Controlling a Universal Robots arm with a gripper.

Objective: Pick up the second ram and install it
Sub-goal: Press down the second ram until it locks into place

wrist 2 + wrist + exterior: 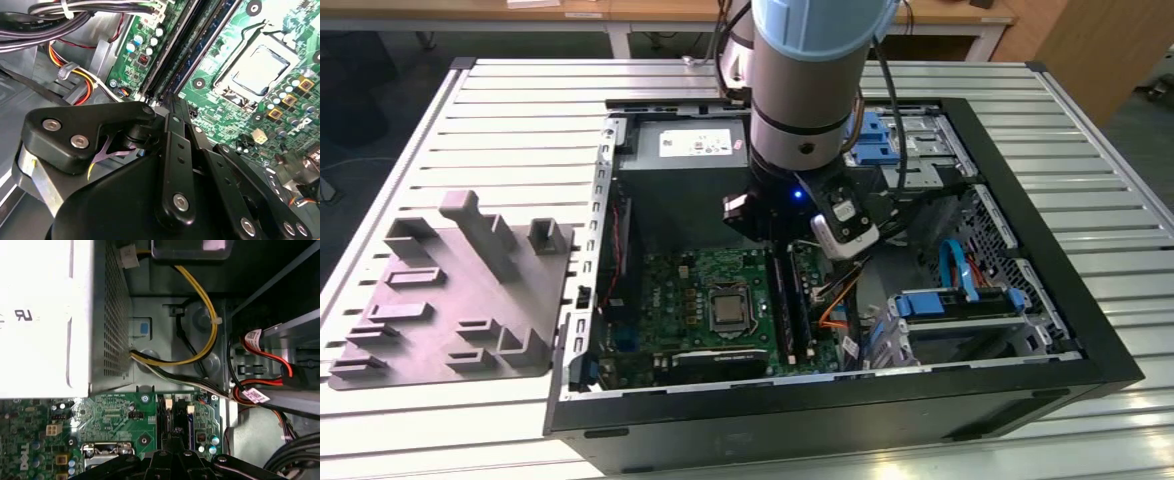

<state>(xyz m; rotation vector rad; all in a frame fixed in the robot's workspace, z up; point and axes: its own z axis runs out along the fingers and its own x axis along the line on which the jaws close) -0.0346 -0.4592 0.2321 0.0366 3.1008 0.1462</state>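
the matte black gripper [172, 112], its linkage bars bolted with silver screws, hangs low over the long black memory slots [790, 300] of the glossy green motherboard [680, 290]; it is clenched shut on nothing. one slim dark ram stick [782, 292] stands seated in a slot. one grey moulded fixture [454, 290] lies on the ribbed metal table [494, 130], at the exterior view's left of the open black computer case [854, 400].

I see the computer case [1067, 345] open on the table [520, 120]; the motherboard [674, 285] lies inside; a fixture block [447, 300] sits at the exterior view's left.
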